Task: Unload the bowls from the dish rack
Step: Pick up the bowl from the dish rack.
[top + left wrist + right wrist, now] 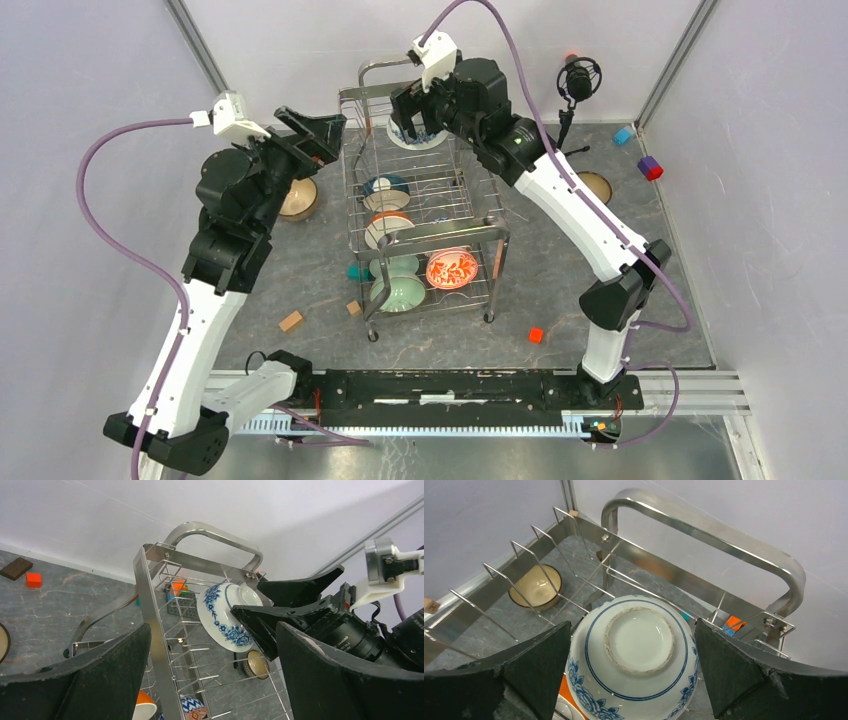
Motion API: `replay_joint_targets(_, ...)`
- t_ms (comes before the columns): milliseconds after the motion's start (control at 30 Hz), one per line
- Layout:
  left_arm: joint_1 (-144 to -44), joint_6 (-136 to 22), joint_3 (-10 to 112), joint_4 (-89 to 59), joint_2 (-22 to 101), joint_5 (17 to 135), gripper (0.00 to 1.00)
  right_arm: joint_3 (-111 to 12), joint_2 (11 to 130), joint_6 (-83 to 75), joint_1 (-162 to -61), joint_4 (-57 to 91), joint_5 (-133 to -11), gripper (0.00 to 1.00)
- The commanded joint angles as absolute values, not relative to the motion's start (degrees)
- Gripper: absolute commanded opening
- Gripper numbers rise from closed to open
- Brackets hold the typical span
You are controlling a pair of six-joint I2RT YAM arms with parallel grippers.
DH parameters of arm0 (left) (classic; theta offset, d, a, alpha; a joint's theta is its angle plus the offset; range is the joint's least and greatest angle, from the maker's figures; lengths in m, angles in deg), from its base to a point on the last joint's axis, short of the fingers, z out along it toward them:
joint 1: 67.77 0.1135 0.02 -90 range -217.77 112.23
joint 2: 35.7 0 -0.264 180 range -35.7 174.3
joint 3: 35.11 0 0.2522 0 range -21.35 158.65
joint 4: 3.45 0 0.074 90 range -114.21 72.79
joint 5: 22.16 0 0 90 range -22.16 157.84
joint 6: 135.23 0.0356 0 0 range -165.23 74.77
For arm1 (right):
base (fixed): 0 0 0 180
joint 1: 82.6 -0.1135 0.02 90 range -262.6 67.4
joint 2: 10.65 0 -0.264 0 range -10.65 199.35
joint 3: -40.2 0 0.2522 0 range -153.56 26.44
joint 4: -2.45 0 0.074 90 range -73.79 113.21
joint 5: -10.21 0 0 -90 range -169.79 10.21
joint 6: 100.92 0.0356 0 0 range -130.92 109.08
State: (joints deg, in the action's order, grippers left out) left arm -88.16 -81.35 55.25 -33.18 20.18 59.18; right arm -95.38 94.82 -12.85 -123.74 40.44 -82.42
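The right gripper (632, 625) has its jaws spread wide, straddling the blue-and-white bowl (639, 642). That bowl stands on edge at the handle end of the dish rack (704, 530), foot ring facing the wrist and mouth turned away. The fingers flank its rim across the diameter, so close that I cannot tell whether they press. This arm is plainly the nearer one. The left gripper (315, 135) hangs wide and empty, off to one side of that claw, outside the wires. Behind the claw, toward the bases, I count five more racked, the red-and-white bowl (452, 268) among them. Out on the table sit two: one tan bowl (300, 198) beside the left gripper, and a second tan bowl (597, 186) under the right arm.
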Motion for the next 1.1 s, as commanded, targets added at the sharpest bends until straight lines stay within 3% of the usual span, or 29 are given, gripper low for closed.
replay_joint_targets(0, -88.32, -80.44, 54.55, -30.10, 20.12, 59.91, 1.00, -97.23, 96.00, -14.87, -124.25, 41.71, -84.95, 0.97)
replay_joint_targets(667, -88.27, -80.83, 53.18, -30.00, 19.27, 60.09, 1.00, -96.51, 95.83, -9.23, -124.19, 40.17, -83.54, 0.47)
replay_joint_targets(800, -88.30, -81.14, 53.01, -29.94, 19.25, 60.22, 1.00, -95.74, 95.52, -8.91, -124.09, 40.20, -83.56, 0.29)
replay_joint_targets(933, -88.31, -81.19, 52.92, -29.91, 19.31, 60.36, 1.00, -95.01, 94.89, -8.09, -124.12, 39.47, -83.99, 0.03)
replay_joint_targets(1067, -88.32, -81.31, 52.84, -29.85, 19.31, 60.22, 1.00, -93.45, 93.54, -6.70, -123.87, 37.71, -84.31, 0.00)
